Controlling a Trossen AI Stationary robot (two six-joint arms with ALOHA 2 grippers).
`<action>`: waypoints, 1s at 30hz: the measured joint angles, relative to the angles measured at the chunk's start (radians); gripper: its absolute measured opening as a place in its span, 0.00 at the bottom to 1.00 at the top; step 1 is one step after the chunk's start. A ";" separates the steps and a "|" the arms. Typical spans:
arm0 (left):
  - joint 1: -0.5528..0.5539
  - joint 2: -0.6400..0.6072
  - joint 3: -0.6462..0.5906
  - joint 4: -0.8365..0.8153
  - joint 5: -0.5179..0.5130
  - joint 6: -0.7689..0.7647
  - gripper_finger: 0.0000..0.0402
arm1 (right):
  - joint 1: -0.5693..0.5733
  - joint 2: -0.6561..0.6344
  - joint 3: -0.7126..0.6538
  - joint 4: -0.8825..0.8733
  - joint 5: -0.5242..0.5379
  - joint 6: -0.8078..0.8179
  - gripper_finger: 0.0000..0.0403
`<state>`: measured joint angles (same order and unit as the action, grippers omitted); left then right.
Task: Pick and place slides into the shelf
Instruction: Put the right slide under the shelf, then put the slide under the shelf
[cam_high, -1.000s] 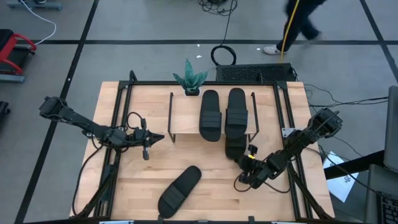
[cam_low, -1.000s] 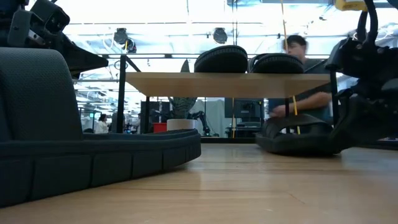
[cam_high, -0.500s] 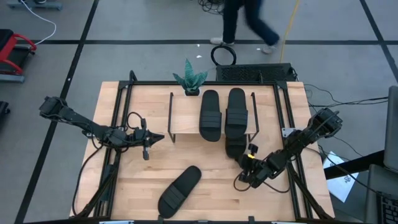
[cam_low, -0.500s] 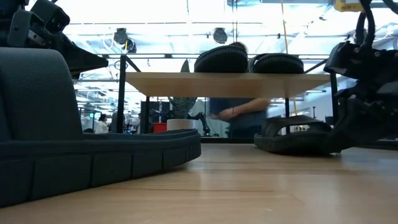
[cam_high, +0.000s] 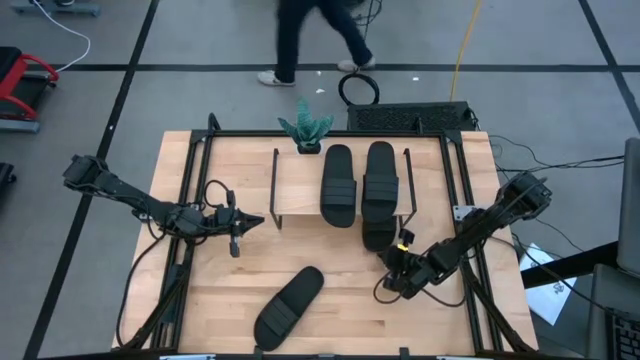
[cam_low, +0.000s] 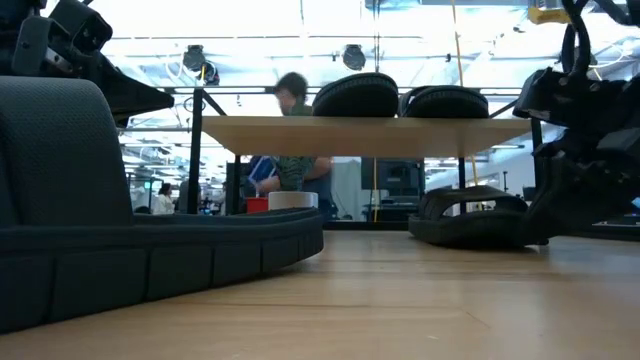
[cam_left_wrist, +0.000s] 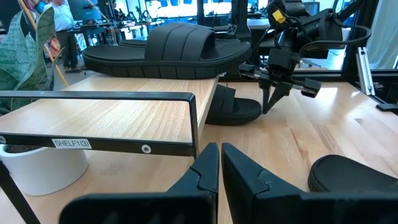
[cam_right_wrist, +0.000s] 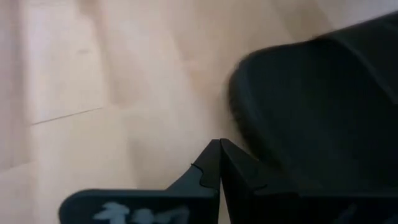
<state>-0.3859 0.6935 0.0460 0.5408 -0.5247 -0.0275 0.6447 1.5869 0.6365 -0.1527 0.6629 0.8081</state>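
Two black slides (cam_high: 338, 185) (cam_high: 380, 180) lie on the top board of the shelf (cam_high: 300, 185). A third slide (cam_high: 376, 236) lies flat on the table under that board, its near end sticking out; it also shows in the left wrist view (cam_left_wrist: 233, 111) and the low view (cam_low: 470, 215). The fourth slide (cam_high: 288, 307) lies on the table near the front edge. My right gripper (cam_high: 392, 257) is shut, slanting down at the third slide's near end. My left gripper (cam_high: 255, 220) is shut and level, left of the shelf, touching nothing. My right gripper has its shut fingertips (cam_left_wrist: 268, 109) against the rim of the third slide's near end (cam_right_wrist: 239, 118). The fingers come slanting down from the table's near right. The slide lies sole down on the table, mostly under the shelf board.
A small potted plant (cam_high: 306, 128) stands at the shelf's far left corner. Black frame rails (cam_high: 190, 200) run along the table's sides. Bare tabletop (cam_high: 320, 250) lies between the shelf and the front slide. A person (cam_high: 310, 40) walks on the floor beyond the table.
The third slide has slid slightly toward the table's left, farther under the shelf board, with my shut right gripper staying at its near end. A person has walked across the floor behind the table.
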 joint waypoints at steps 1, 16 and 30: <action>0.000 0.000 0.000 0.000 0.000 0.000 0.05 | 0.004 -0.013 0.000 0.002 -0.018 -0.013 0.00; 0.000 0.000 0.000 0.001 0.000 0.006 0.05 | 0.239 -0.426 0.000 -0.005 0.226 -0.455 0.00; 0.000 0.000 0.000 0.001 0.000 0.006 0.05 | 0.097 -0.770 -0.130 0.169 -0.068 -0.825 0.00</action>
<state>-0.3859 0.6933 0.0463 0.5419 -0.5251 -0.0219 0.7421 0.8165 0.5061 0.0165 0.5951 -0.0165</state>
